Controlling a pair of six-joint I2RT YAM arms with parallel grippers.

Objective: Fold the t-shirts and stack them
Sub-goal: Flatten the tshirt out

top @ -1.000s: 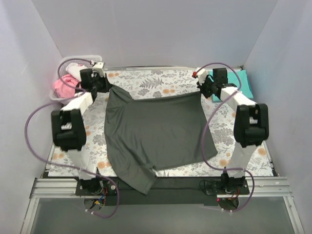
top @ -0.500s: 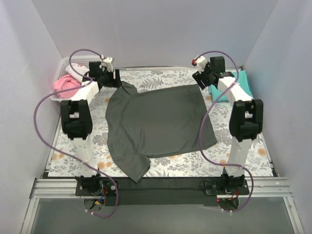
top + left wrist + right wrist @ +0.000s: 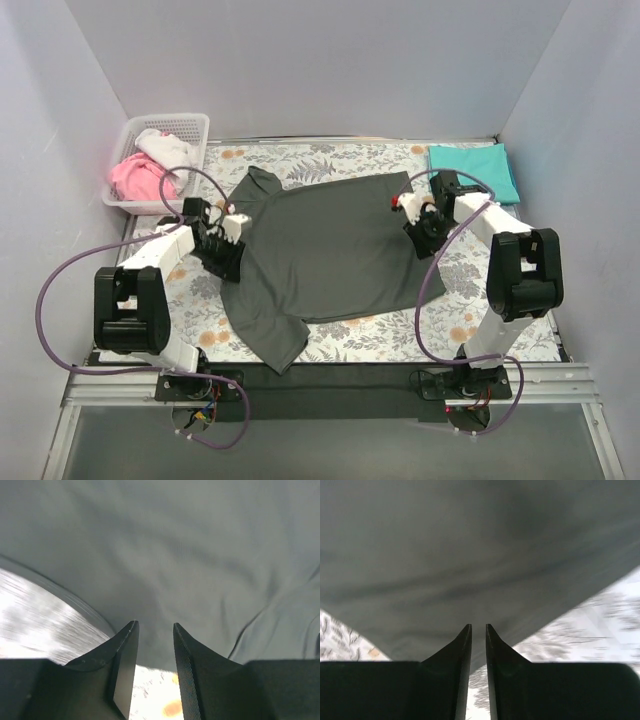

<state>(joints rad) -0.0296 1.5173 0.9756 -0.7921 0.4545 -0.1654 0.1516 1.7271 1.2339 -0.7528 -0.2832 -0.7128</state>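
Observation:
The dark charcoal-grey t-shirt [image 3: 320, 250] lies spread flat on the floral sheet [image 3: 455, 330], with one sleeve toward the front left. It fills most of the left wrist view [image 3: 200, 540] and the right wrist view [image 3: 470, 540]. The teal t-shirt [image 3: 475, 168] lies folded at the back right. My left gripper [image 3: 232, 262] [image 3: 155, 625] is low over the shirt's left edge, open and empty. My right gripper [image 3: 417, 228] [image 3: 478, 626] is low over the shirt's right edge, jaws a narrow gap apart with nothing between them.
A white basket [image 3: 165, 117] with pink and white cloth stands at the back left. Grey walls close in the back and both sides. The arm bases and a metal rail line the near edge.
Both grippers held the shirt's far corners up and carried it back. They have since let go and swung down and toward the front; the shirt now lies flat.

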